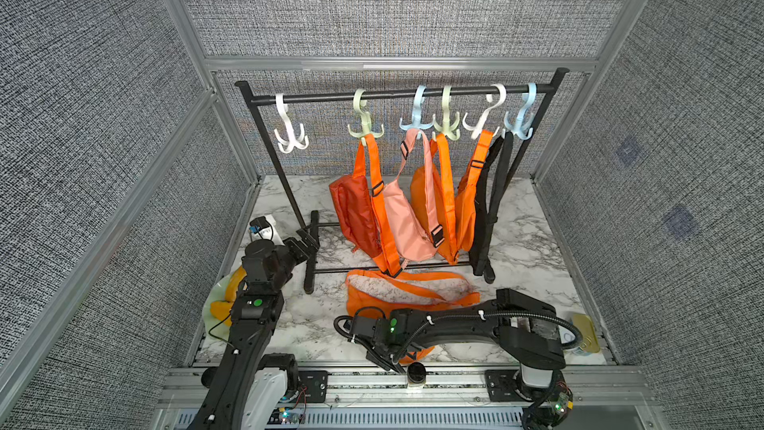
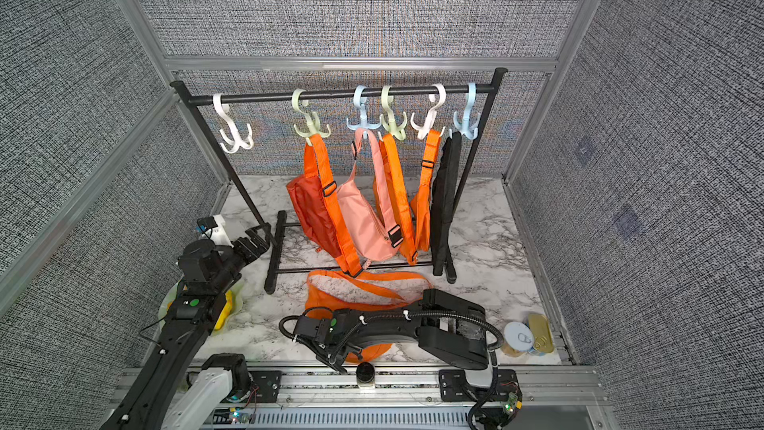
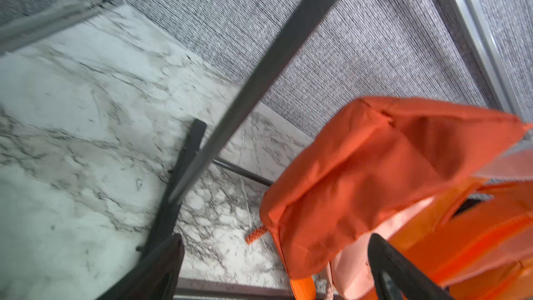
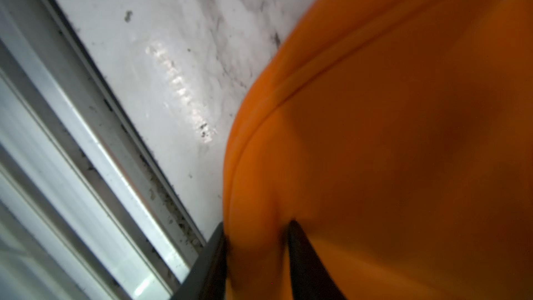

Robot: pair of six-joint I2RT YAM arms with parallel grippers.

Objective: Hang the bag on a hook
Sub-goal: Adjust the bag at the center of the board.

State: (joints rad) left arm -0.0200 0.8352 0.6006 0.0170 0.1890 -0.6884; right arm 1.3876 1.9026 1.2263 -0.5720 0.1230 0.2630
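An orange bag point(image 1: 361, 297) point(image 2: 320, 297) lies flat on the marble table, just in front of the black rack point(image 1: 388, 95), with its strap looped over it. My right gripper point(image 1: 388, 361) point(image 2: 337, 361) is at the bag's near edge by the table's front rail. In the right wrist view it point(image 4: 256, 243) is closing on a fold of the orange bag point(image 4: 403, 139). My left gripper point(image 1: 308, 239) point(image 2: 258, 241) point(image 3: 274, 269) is open and holds nothing, beside the rack's left foot. One white hook point(image 1: 289, 134) point(image 2: 232, 132) hangs bare at the rail's left end.
Several bags hang from the other hooks: a dark orange one point(image 1: 355, 217) point(image 3: 375, 183), a pink one point(image 1: 407, 225), two orange ones and a black one point(image 1: 490, 200). A plate of yellow items point(image 1: 219, 304) sits front left, tins point(image 1: 585, 332) front right, and a white box point(image 1: 268, 225) back left.
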